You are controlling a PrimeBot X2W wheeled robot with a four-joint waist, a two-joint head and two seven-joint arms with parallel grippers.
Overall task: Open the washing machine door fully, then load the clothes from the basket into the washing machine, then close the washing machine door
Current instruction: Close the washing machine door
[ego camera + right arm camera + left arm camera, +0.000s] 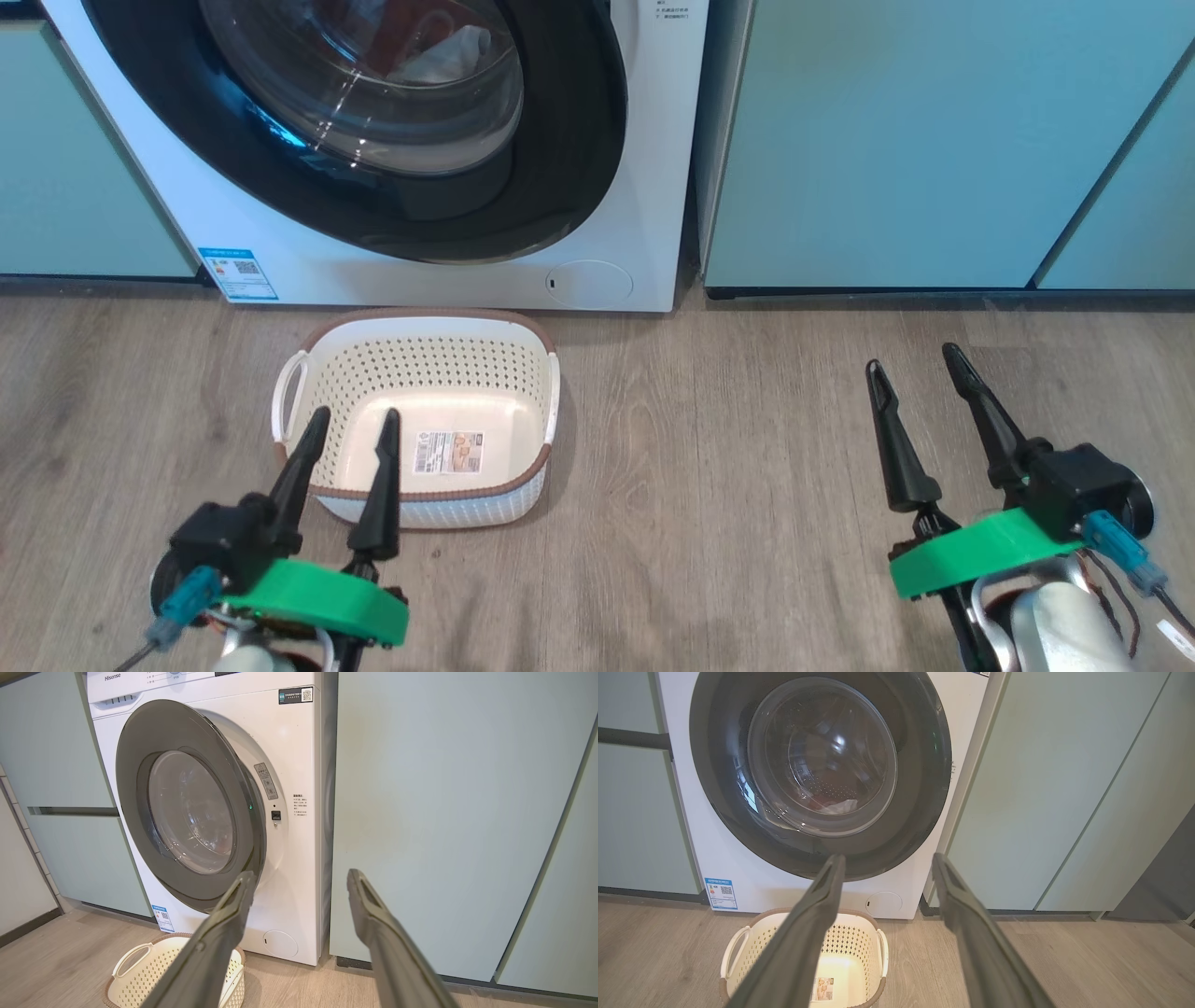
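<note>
The washing machine (653,140) stood between pale teal cabinets (934,140). The washing machine door (569,187) was ajar: seen from the right arm's side, its 3 o'clock edge stood a little off the white front and its 9 o'clock edge sat close to it. Through the bulging glass I could make out the clothes (446,49), red fabric with a white piece, lying low in the drum.

At 6 o'clock from the door, the basket (420,315) sat on the wooden floor (728,448) just in front of the machine, with the paper label showing on its floor. The blue sticker (238,273) was at the basket's 10 o'clock and the round service flap (590,282) at its 1 o'clock.

The left tool (355,418) hung over the basket's 7 o'clock corner, its fingers spread and grasping nothing. The right tool (913,360) hung over bare floor well apart at the basket's 3 o'clock, fingers released wide, with nothing between them.
</note>
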